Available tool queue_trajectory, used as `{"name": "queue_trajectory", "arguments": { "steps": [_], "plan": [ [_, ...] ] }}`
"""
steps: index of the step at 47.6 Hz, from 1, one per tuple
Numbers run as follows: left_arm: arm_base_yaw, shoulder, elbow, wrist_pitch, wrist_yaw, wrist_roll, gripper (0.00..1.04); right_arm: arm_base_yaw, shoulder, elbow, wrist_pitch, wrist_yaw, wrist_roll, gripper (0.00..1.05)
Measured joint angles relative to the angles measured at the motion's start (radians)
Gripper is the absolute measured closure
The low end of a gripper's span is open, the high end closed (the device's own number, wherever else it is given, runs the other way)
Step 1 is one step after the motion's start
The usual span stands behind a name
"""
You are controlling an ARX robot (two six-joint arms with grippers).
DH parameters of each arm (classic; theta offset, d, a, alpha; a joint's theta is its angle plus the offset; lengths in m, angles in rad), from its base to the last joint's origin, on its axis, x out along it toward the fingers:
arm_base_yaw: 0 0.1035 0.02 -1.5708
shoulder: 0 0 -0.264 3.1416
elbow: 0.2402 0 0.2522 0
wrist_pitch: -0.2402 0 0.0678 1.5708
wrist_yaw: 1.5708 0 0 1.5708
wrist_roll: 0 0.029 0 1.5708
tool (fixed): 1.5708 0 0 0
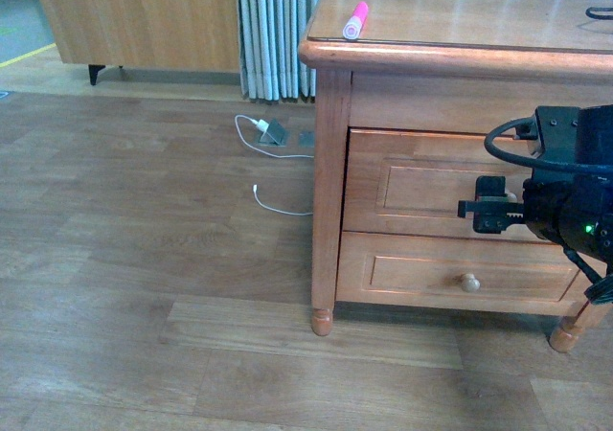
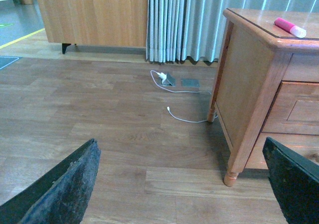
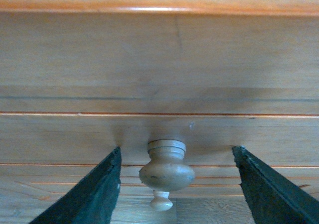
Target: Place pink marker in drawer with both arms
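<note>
**Both claws spread, marker up top**

The left claw [image 2: 179, 143], seen only by its own wrist camera, hangs with fingers wide apart above the floor [image 2: 99, 99]. The pink marker [image 1: 355, 20] lies on the tabletop [image 1: 460, 29] near its left front corner. The right claw [image 3: 175, 152] is spread around the drawer's [image 1: 421, 187] knob [image 3: 167, 171], touching neither side.

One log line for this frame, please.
drawer: shut | right gripper: open, fingers either side of knob, not touching | pink marker: on cabinet top | left gripper: open, empty
</note>
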Motion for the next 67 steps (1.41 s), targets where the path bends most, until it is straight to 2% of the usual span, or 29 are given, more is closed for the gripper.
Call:
{"name": "queue_trajectory", "arguments": {
  "steps": [10, 15, 36, 67],
  "plan": [
    [0.000, 0.000, 0.000, 0.000, 0.000, 0.000, 0.06, -0.002, 0.005, 0.000, 0.000, -0.008, -0.001, 0.73],
    [0.000, 0.000, 0.000, 0.000, 0.000, 0.000, 0.06, -0.001, 0.005, 0.000, 0.000, -0.010, -0.002, 0.80],
    [0.000, 0.000, 0.000, 0.000, 0.000, 0.000, 0.06, -0.002, -0.018, -0.056, 0.031, -0.035, 0.002, 0.81],
    [0.000, 0.000, 0.000, 0.000, 0.000, 0.000, 0.06, -0.005, -0.429, -0.745, 0.204, -0.151, 0.078, 0.82]
  ]
}}
